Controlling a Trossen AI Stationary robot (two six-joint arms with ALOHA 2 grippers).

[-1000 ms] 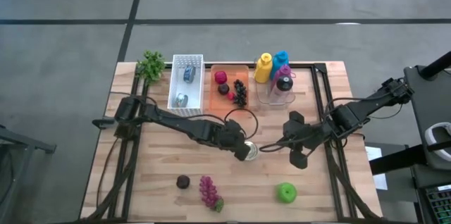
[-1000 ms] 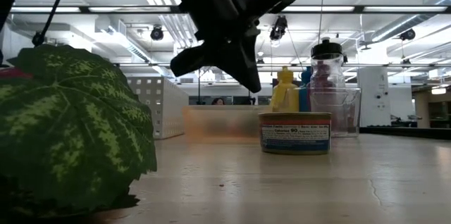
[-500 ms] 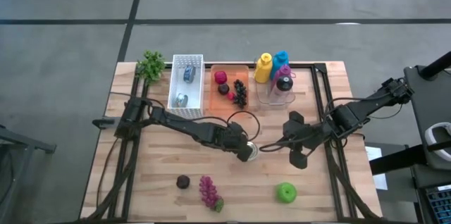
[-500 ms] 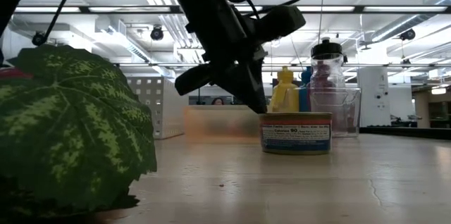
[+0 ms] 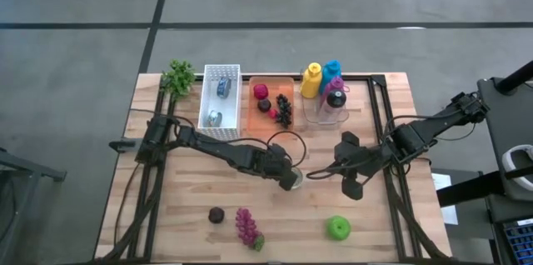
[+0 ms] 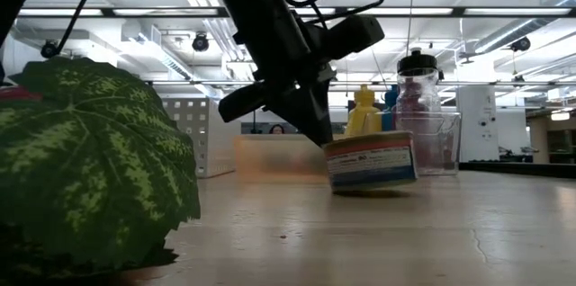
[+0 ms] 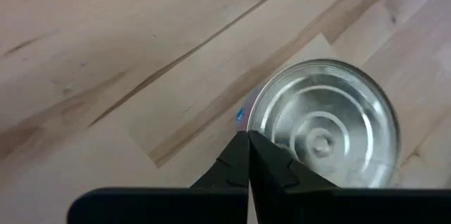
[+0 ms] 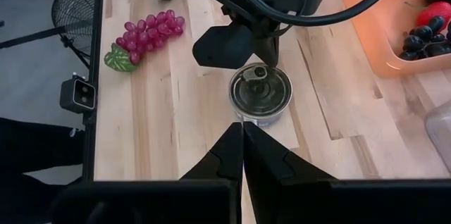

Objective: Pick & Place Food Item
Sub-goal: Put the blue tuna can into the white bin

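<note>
One round metal tin (image 6: 370, 162) (tilted on pale wood) against the clenched left tool (image 6: 310, 129); right tool (image 5: 343, 176) clenched nearby.

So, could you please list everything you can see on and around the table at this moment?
can: 1, silver with blue-red label, table centre, tilted
grape bunch: 1, purple, near edge
dark fruit: 1, beside the grapes
apple: 1, green, near edge right
white basket: 1, far side, holding two small items
orange tray: 1, far side, holding fruit
bottles: yellow, blue, pink, in clear container
leafy plant: 1, green, far left corner
left gripper: dark, fingers shut, touching the can
right gripper: dark, shut, right of can
</note>
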